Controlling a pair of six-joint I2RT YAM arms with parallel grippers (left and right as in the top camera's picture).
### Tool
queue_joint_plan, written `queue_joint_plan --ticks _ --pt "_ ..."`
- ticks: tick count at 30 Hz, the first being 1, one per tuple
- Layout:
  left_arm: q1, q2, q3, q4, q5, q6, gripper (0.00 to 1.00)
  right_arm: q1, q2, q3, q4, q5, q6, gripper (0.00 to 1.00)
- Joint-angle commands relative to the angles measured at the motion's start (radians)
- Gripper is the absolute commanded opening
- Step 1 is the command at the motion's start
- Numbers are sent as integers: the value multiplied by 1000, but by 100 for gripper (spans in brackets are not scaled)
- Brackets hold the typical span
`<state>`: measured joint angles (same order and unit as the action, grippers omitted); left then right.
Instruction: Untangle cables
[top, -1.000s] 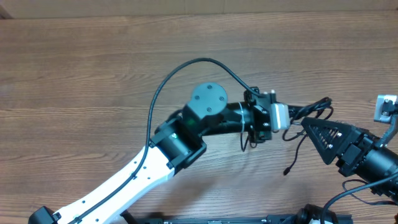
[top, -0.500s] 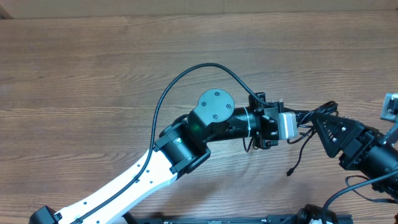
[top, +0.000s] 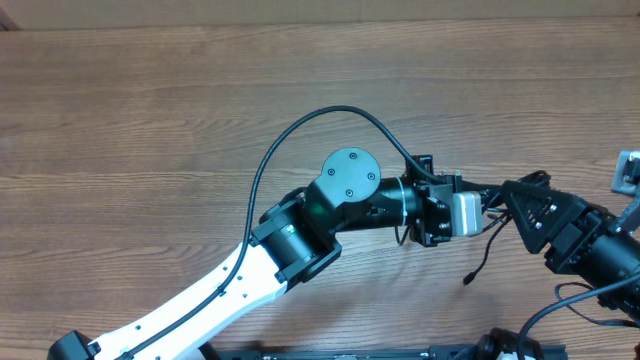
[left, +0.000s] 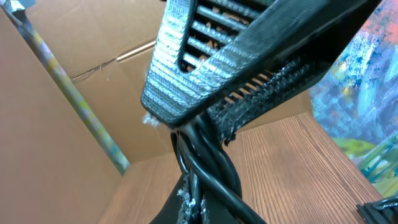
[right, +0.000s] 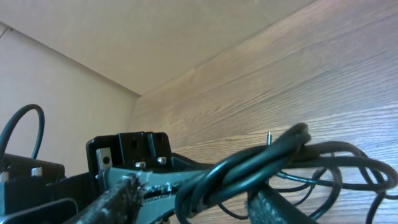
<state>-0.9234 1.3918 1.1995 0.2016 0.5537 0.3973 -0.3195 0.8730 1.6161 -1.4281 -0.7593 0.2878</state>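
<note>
The cables form a thin black bundle between my two grippers at the right of the wooden table. One loose end hangs down to a small plug. My left gripper reaches in from the left, and in the left wrist view the left gripper is shut on the black cables. In the right wrist view my right gripper stands open, with the looped cables between its fingers and a gap beside the left one. The right gripper faces the left one.
The left arm's own thick black wire arcs over the table's middle. A white object sits at the right edge. A black rail runs along the front. A cardboard wall stands behind the table.
My left arm has shifted right with the cables held. The right gripper has backed off to the right and its jaws have narrowed around the bundle.
</note>
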Motion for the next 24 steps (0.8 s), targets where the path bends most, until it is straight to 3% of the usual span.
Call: queue_joint_plan --ticks 1,17,24 --pt "-8 -13 21 19 13 26 4 -2 -6 21 5 -11 1 49" --pt "-33 -13 21 42 -11 38 4 -2 -6 21 12 -12 5 39" --pt "-40 -13 21 50 -20 38 4 -2 -6 21 11 -25 4 22"
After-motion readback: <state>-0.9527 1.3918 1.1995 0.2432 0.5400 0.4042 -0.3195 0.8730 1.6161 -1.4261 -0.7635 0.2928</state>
